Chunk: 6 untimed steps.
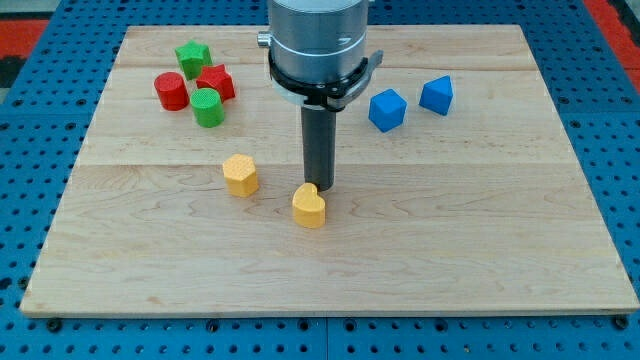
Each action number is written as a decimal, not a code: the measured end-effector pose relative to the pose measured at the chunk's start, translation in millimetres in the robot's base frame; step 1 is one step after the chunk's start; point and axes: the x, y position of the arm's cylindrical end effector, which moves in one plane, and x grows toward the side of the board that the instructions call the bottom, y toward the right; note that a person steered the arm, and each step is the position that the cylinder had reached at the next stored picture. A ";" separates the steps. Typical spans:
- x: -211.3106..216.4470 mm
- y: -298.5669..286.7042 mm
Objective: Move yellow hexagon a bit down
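Wooden board surveyed: found yellow hexagon to the view's left of my tip and clear of it, yellow heart-like block just below that tip, seemingly touching; saw no jaws, bare rod only; judged downward push not yet begun.

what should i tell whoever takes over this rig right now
My tip: at the top edge of the yellow heart-shaped block, touching or nearly so.
Yellow hexagon block: at the view's left of my tip, apart from it, mid-board on the wooden board.
Done: nothing visible on the hexagon.
Left: bring my tip above the hexagon, then push it a bit toward the view's bottom.
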 end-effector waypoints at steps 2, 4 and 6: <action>-18.1 -18.2; -43.2 -73.0; -43.7 -97.4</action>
